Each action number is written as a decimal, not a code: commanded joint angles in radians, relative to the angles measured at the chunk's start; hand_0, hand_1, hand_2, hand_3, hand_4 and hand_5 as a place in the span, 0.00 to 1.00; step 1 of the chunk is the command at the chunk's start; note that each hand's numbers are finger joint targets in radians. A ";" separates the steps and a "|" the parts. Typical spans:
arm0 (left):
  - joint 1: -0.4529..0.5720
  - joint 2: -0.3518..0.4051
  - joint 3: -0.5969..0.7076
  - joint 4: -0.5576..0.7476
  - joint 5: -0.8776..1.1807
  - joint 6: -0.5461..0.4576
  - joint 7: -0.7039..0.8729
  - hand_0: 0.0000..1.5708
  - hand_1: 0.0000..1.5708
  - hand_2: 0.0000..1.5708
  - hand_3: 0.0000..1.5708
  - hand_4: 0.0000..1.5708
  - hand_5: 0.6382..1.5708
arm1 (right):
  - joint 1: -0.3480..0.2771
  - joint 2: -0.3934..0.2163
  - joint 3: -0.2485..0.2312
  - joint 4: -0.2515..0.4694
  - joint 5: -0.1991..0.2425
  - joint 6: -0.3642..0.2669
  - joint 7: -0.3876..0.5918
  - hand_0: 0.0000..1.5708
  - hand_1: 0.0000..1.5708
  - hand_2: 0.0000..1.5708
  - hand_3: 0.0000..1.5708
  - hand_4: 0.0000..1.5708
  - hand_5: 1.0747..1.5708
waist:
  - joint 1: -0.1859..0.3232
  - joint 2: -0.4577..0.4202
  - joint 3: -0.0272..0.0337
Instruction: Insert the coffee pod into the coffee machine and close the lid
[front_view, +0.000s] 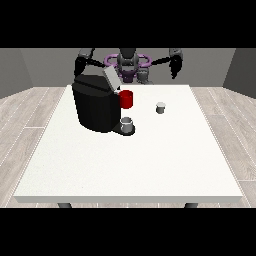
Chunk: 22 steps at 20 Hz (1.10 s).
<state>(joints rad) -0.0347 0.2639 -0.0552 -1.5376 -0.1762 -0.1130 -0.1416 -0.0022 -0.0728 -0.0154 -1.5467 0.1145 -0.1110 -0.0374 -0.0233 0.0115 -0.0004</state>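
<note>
While the coffee pod (160, 107) sits on the white table (130, 165) right of the black coffee machine (96, 106), whose lid (110, 78) stands raised, you see both hands (79, 65) (175, 66) far behind it, touching nothing; their fingers cannot be read.

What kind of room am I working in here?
Probably a plain test room set up as a coffee station: large white table, black coffee machine, grey wood-plank floor, bare grey walls.
</note>
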 joint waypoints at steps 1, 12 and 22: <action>-0.085 0.064 0.027 0.061 -0.052 -0.020 0.070 0.00 0.00 0.00 0.00 0.00 1.00 | -0.009 -0.014 0.030 -0.023 0.059 -0.015 0.013 0.00 0.00 0.00 0.00 0.00 1.00 | -0.061 0.023 0.0003; -0.317 0.193 0.081 0.332 -0.164 -0.070 0.084 0.00 0.00 0.00 0.00 0.00 1.00 | -0.148 0.068 0.089 -0.041 0.062 -0.036 0.038 0.00 0.00 0.00 0.00 0.00 1.00 | -0.164 0.202 -0.0003; -0.420 0.183 0.049 0.546 -0.298 -0.037 0.026 0.00 0.00 0.00 0.00 0.00 1.00 | -0.183 0.072 0.083 0.048 0.049 -0.027 0.045 0.00 0.00 0.00 0.00 0.00 1.00 | -0.149 0.243 0.0001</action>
<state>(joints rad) -0.4287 0.4531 0.0009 -1.0754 -0.4120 -0.1991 -0.0828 -0.1818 -0.0135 0.0567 -1.5119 0.1803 -0.1500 0.0244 -0.1617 0.2243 -0.0003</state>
